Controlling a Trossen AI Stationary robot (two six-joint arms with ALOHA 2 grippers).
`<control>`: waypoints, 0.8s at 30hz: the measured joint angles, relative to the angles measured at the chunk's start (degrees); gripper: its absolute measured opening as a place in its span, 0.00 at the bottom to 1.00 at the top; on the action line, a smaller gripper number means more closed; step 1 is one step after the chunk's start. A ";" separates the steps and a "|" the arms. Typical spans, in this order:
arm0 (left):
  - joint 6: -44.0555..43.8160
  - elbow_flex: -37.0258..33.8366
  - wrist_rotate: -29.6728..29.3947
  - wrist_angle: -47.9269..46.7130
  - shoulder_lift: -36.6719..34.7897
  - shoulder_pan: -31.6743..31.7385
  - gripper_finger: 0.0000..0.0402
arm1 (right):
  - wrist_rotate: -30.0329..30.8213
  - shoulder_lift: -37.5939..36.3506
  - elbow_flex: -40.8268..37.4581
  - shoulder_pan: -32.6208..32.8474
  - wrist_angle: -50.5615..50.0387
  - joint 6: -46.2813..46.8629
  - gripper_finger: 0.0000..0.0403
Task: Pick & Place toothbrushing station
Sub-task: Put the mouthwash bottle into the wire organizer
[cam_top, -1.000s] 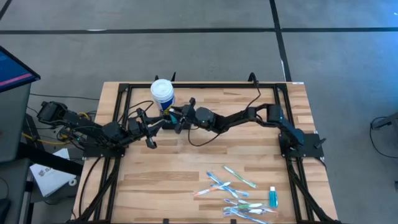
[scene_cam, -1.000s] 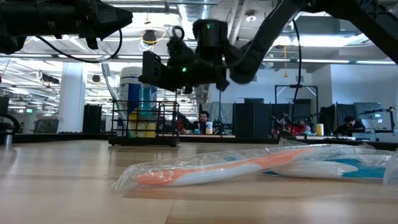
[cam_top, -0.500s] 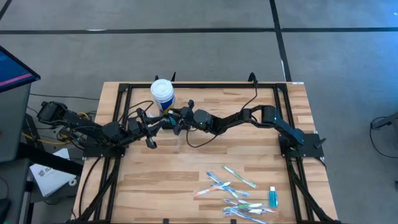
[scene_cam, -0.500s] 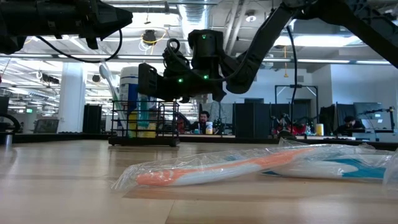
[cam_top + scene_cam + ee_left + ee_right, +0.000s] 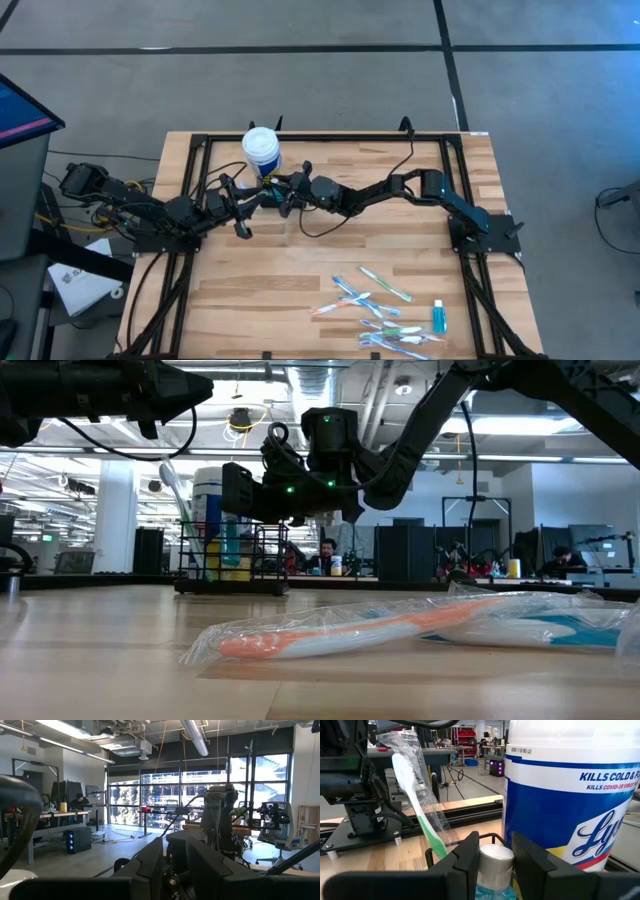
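The black wire caddy [image 5: 232, 565] stands on the table at the far left, in front of the white blue-labelled tub [image 5: 261, 147]. A green toothbrush in clear wrap [image 5: 417, 800] leans upright in the caddy. My right gripper [image 5: 495, 870] is over the caddy [image 5: 492, 837], shut on a small blue bottle with a white cap [image 5: 495, 859]. In the high view my right gripper [image 5: 283, 193] hides the caddy. My left gripper [image 5: 240, 212] hovers just left of it, above the table, empty, its fingers a narrow gap apart [image 5: 175, 870]. My right gripper pinches the bottle's white cap [image 5: 495, 855] between its two fingers. The fingers come roughly level from the table's right side. The bottle stands upright, its lower part [image 5: 228, 545] down inside the caddy; whether it rests on the caddy's floor, I cannot tell.
Several wrapped toothbrushes [image 5: 375, 300] and a teal bottle [image 5: 438, 318] lie at the table's near right; one orange wrapped brush [image 5: 350, 635] lies close to the low camera. A black frame rail [image 5: 300, 138] runs round the table. People sit at desks far behind.
My right gripper has gone down and toward the table's left, onto the caddy, carrying the blue bottle, whose lower part now sits inside the caddy. It has kept still for the last half second.
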 joint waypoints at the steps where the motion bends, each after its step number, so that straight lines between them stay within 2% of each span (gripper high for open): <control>1: 0.00 0.00 -0.01 -0.01 0.01 0.01 0.20 | 0.00 0.00 0.00 0.00 -0.06 0.00 0.24; 24: 0.00 0.00 0.02 -0.05 0.00 0.00 0.20 | -0.25 -0.02 0.00 0.11 -0.28 -1.04 0.27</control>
